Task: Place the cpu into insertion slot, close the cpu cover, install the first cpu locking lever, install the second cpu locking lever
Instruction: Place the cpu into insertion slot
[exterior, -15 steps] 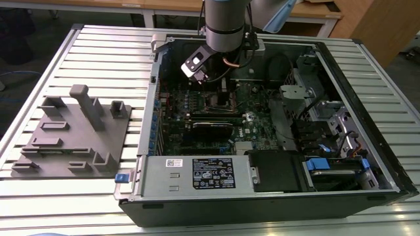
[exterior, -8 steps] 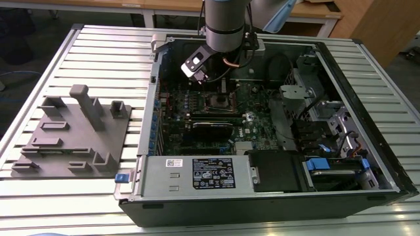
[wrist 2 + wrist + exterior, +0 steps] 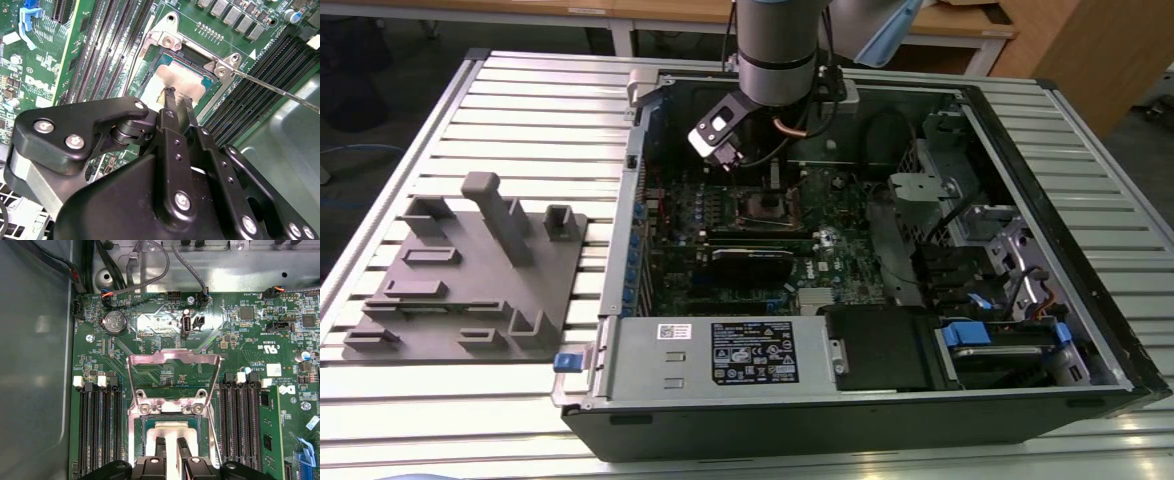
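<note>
The cpu [image 3: 170,429] lies flat in the insertion slot [image 3: 766,208] of a motherboard inside an opened computer case [image 3: 620,250] that rests on its side on a slatted metal table [image 3: 520,110], its silver-grey top catching the light in both wrist views. The end effector [image 3: 171,441], carried by the single arm that reaches down into the case from above, is poised directly over the chip with its two slim black fingers [image 3: 170,95] drawn near each other yet slightly parted, bright metal showing through the narrow gap and nothing pinched between them; whether the tips touch the chip's top or hang just above it cannot be told. The cpu cover [image 3: 172,358] is not yet closed: its thin silver frame is swung up and back on its hinge, on the side of the socket beyond the fingertips in the first wrist view. One cpu locking lever [image 3: 270,86], a thin metal rod, stands free of its catch and runs off from a corner of the socket past the long black memory slots [image 3: 97,430] that flank it. A grey parts fixture [image 3: 467,270] sits on the table beside the case, on the exterior view's left.
</note>
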{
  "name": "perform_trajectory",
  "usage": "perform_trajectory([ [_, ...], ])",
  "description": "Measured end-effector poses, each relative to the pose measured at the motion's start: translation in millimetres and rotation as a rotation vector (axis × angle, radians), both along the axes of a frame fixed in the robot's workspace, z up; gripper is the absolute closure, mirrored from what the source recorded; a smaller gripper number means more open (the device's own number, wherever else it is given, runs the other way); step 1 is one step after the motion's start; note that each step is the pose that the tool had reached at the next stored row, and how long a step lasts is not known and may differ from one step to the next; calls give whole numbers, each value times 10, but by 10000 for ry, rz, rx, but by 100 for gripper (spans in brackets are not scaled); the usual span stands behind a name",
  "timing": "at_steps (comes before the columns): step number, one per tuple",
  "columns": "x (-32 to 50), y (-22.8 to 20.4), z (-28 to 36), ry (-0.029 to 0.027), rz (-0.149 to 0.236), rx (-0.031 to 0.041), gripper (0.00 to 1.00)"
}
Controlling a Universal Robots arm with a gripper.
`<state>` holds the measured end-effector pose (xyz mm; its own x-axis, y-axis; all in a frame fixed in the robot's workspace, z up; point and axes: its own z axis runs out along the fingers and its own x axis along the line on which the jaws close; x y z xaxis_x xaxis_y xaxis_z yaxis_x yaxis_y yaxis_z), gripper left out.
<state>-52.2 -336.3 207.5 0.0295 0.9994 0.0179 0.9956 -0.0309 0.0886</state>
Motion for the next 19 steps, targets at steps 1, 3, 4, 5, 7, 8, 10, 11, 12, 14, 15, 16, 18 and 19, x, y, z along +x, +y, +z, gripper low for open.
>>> perform_trajectory([
  [1, 0, 0, 0, 0, -1, 1, 77],
  [3, 0, 0, 0, 0, 0, 2, 77],
  [4, 0, 0, -1, 0, 0, 2, 77],
  [5, 0, 0, -1, 1, 1, 1, 77],
  [7, -1, 0, -1, 1, 1, 1, 77],
  [8, -1, 0, -1, 1, 0, 1, 77],
  [10, -1, 0, -2, 1, 0, 1, 79],
  [11, -1, 0, -2, 1, 0, 1, 79],
  [12, -1, 0, -2, 1, 0, 1, 85],
  [14, -1, 0, -2, 0, 0, 2, 90],
  [15, -1, 0, -2, 0, 0, 1, 90],
  [16, -1, 0, -3, 0, 0, 1, 90],
  [18, -2, 0, -3, 13, 0, 2, 90],
  [19, 0, 1, -6, 113, -2, 7, 90],
])
